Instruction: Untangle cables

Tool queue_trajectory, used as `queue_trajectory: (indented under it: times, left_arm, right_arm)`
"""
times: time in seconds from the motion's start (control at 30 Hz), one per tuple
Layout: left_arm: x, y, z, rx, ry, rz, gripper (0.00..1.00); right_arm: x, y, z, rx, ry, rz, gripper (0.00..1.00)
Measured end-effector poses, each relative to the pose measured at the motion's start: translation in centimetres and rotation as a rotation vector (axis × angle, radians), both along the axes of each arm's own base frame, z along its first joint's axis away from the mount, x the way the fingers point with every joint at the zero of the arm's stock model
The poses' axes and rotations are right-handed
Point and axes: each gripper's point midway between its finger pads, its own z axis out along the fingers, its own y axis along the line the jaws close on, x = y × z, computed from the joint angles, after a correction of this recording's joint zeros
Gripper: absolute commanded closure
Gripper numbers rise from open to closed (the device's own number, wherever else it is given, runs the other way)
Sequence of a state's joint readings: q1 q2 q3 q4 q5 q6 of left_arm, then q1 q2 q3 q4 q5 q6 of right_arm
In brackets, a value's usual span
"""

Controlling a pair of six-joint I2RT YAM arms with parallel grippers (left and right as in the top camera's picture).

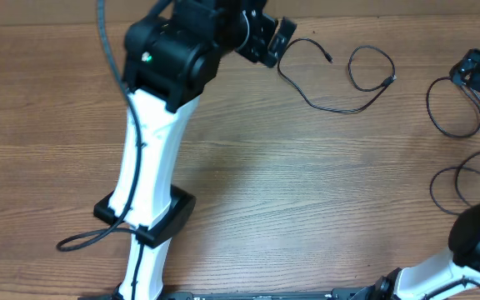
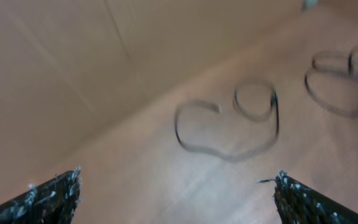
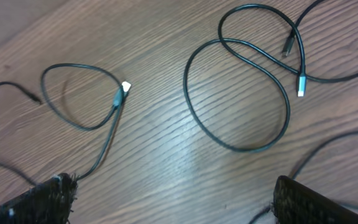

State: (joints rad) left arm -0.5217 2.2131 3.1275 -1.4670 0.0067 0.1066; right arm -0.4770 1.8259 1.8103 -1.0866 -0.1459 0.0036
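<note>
The white-and-black left robot arm [image 1: 152, 158] reaches from the near edge of the brown wooden worktop [image 1: 248, 167] to its far side, left of centre, and its black fingers [image 1: 283, 33] hang over the far edge. Just to their right lies the first thin black cable [image 1: 340, 111]. It runs toward the near side, bends right, then curls into a loop farther back — one plug end lies within the bend, the other on the loop's right side. Well apart, near the right edge, the second thin black cable [image 1: 430, 104] lies in overlapping loops. Nearer than that, also at the right edge, the third thin black cable [image 1: 433, 187] curves just beside the white-and-black right robot arm [image 1: 473, 242] — which rises from the near right corner.
</note>
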Motion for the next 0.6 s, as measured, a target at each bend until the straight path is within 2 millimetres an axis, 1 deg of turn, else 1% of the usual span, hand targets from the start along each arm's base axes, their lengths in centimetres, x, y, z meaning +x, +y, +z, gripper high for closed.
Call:
queue_trajectory:
  times: [0.17,0.23,0.27,0.33,0.43,0.6]
  left_arm:
    - [-0.5,0.7,7.0,-0.075,-0.228,0.0,0.0]
    - [-1.0,1.1,9.0,-0.082,-0.298,-0.005,0.0]
    - [-1.2,1.2,9.5,-0.078,-0.319,-0.009,0.01]
    - [-1.6,1.5,10.0,-0.059,-0.339,-0.018,0.0]
    - [-1.7,1.6,9.7,-0.034,-0.339,-0.024,0.0]
    - [-1.9,2.0,9.7,-0.007,-0.335,-0.016,0.0]
  right_arm:
    - [-1.8,1.1,3.5,-0.016,-0.046,0.004,0.0]
    - [-2.5,1.4,4.7,-0.026,-0.065,0.005,0.0]
    - [-2.8,1.6,5.4,-0.033,-0.077,0.004,0.0]
    - [-3.3,1.9,6.3,-0.04,-0.091,0.004,0.0]
    - [-3.8,2.1,7.0,-0.046,-0.103,0.004,0.0]
    - [-4.1,2.3,7.1,-0.045,-0.101,0.005,0.0]
